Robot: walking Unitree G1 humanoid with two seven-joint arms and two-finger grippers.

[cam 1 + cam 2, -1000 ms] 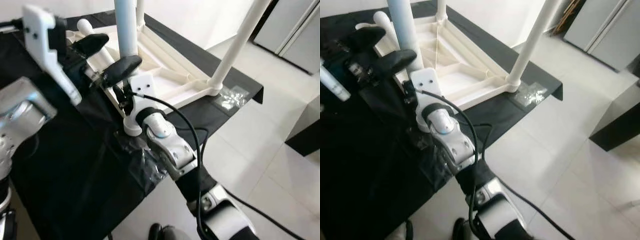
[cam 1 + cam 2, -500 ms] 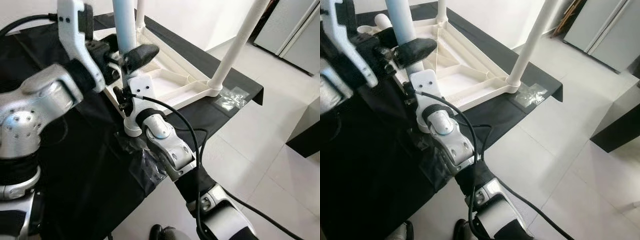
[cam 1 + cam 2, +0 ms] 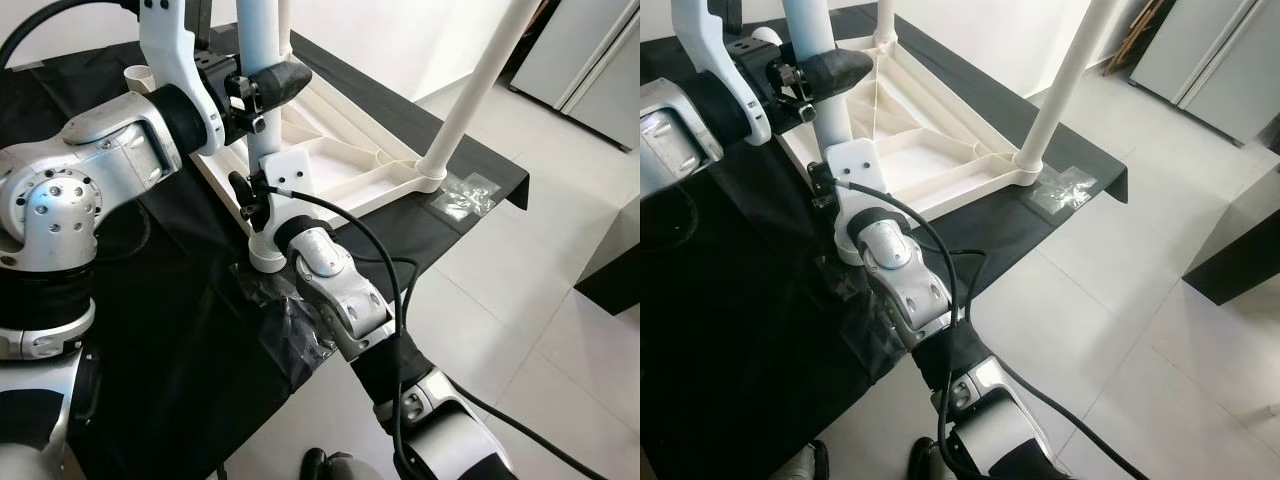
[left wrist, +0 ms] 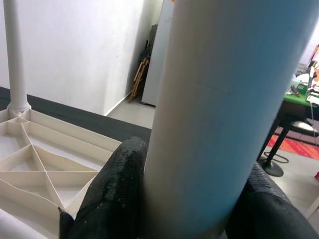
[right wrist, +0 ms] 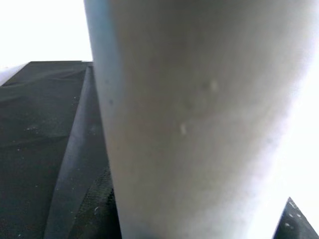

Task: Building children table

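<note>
I had the white table leg [image 3: 258,60] standing upright at the near corner of the upside-down white tabletop [image 3: 340,165], which lay ribbed side up on the counter [image 3: 150,330] w/ its black cloth. Left claw [image 3: 262,88] was pinched on that leg partway up, one black finger [image 4: 112,194] on each side of the tube, seen close in the left wrist view. Right claw [image 3: 252,195] sat just below the left one, down by the leg's base socket. Its wrist view showed the leg [image 5: 199,119] right up against the lens w/ a bit of black finger at each edge, so I took it as gripping the leg too, tho the fingers were mostly hidden behind the white wrist plate.

Beyond the claws, two more legs stood upright in the tabletop: one [image 3: 480,85] at the corner to the right and a thin one [image 3: 283,25] at the far corner. A clear plastic bag [image 3: 465,195] lay on the cloth just past the right-hand leg, and another crumpled bag [image 3: 295,335] lay under my right forearm. A white cup-like piece [image 3: 137,76] showed behind the left arm. Pale floor tiles [image 3: 540,330] lay off the counter's edge.
</note>
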